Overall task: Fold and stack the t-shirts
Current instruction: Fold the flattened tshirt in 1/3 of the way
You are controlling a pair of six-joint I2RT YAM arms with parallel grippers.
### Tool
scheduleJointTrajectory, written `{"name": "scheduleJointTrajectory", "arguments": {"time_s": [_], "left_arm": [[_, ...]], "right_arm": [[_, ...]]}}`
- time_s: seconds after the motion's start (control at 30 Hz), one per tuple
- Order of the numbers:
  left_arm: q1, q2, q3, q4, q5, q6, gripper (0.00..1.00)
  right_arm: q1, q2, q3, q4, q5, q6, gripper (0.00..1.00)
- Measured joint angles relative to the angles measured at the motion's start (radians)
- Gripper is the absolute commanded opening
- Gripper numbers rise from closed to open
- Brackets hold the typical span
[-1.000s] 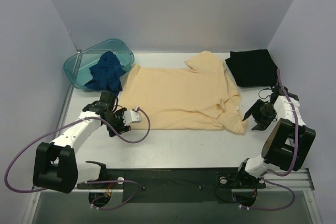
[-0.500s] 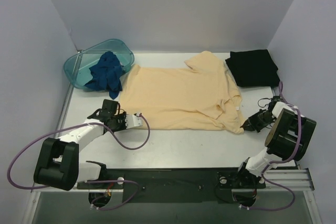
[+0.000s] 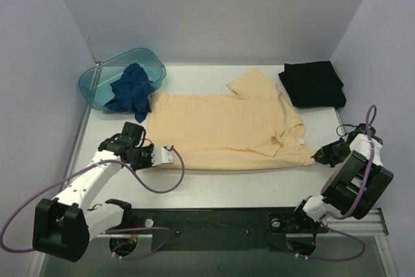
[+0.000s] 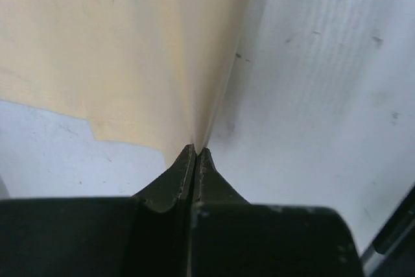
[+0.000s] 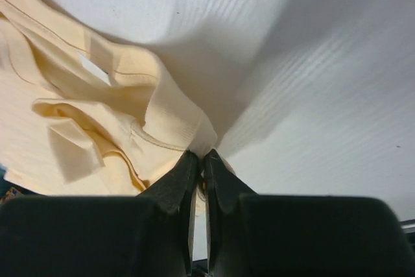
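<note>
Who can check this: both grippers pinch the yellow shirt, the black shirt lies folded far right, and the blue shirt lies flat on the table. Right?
Not quite. The top view shows the blue shirt bunched in the teal basin, not flat on the table. The left gripper and right gripper do pinch the yellow shirt; the black shirt lies folded.

I can read no text, brand or number in any of my views; the small white neck tag (image 5: 93, 68) on the pale yellow-tan cloth t-shirt (image 3: 220, 128) shows nothing legible.
</note>
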Motion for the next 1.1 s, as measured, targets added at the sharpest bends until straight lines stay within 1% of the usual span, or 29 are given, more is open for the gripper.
{"name": "scheduleJointTrajectory", "arguments": {"time_s": [0.13,0.27,0.3,0.33,0.37,0.4,0.43,0.47,0.53,0.63,0.73,0.77,0.8,0.83,0.87,0.9,0.93,0.97,1.03,1.1], "left_arm": [[-0.023,-0.104,0.025,-0.17,0.031,-0.005,0.0],[-0.026,-0.173,0.025,-0.274,0.034,0.008,0.0],[-0.027,-0.18,0.025,-0.291,0.033,0.012,0.03],[-0.029,-0.182,0.025,-0.306,0.033,0.016,0.26],[-0.034,-0.181,0.025,-0.318,0.033,0.023,0.4],[-0.041,-0.179,0.025,-0.325,0.033,0.036,0.61],[-0.055,-0.177,0.025,-0.336,0.03,0.039,0.79],[-0.063,-0.177,0.025,-0.343,0.028,0.048,0.86],[-0.08,-0.175,0.025,-0.357,0.029,0.047,0.87],[-0.093,-0.171,0.027,-0.378,0.035,0.045,0.88],[-0.093,-0.169,0.042,-0.407,0.034,0.043,0.88],[-0.093,-0.168,0.048,-0.406,0.029,0.027,0.86],[-0.093,-0.164,0.055,-0.398,0.023,0.008,0.85],[-0.093,-0.156,0.067,-0.39,0.019,-0.02,0.81],[-0.093,-0.141,0.088,-0.382,0.019,-0.051,0.79],[-0.093,-0.121,0.115,-0.367,0.025,-0.09,0.75],[-0.093,-0.098,0.151,-0.351,0.039,-0.132,0.73],[-0.096,-0.072,0.194,-0.332,0.067,-0.178,0.7],[-0.112,-0.027,0.281,-0.28,0.137,-0.267,0.66],[-0.149,0.017,0.354,-0.215,0.217,-0.361,0.66]], "right_arm": [[-0.079,-0.068,-0.041,-0.022,0.006,0.002,0.0],[-0.172,-0.095,-0.097,-0.079,0.014,-0.001,0.0],[-0.185,-0.094,-0.106,-0.086,0.016,-0.003,0.0],[-0.198,-0.091,-0.117,-0.093,0.017,-0.005,0.11],[-0.208,-0.086,-0.126,-0.096,0.016,-0.007,0.22],[-0.218,-0.081,-0.133,-0.095,0.011,-0.007,0.37],[-0.23,-0.076,-0.14,-0.091,0.008,-0.007,0.41],[-0.245,-0.071,-0.146,-0.083,0.006,-0.006,0.47],[-0.268,-0.072,-0.149,-0.076,0.01,-0.009,0.5],[-0.285,-0.098,-0.139,-0.079,0.029,-0.01,0.5],[-0.249,-0.148,-0.058,-0.118,0.069,-0.018,0.5],[-0.214,-0.155,-0.02,-0.128,0.081,-0.024,0.5],[-0.147,-0.158,0.046,-0.143,0.112,-0.036,0.5],[-0.086,-0.156,0.089,-0.143,0.124,-0.046,0.49],[0.001,-0.151,0.148,-0.145,0.13,-0.061,0.48],[0.069,-0.146,0.187,-0.145,0.127,-0.076,0.45],[0.123,-0.141,0.213,-0.152,0.117,-0.086,0.44],[0.176,-0.135,0.231,-0.157,0.1,-0.097,0.44],[0.245,-0.121,0.229,-0.18,0.059,-0.117,0.44],[0.294,-0.098,0.196,-0.208,0.019,-0.137,0.45]]}}
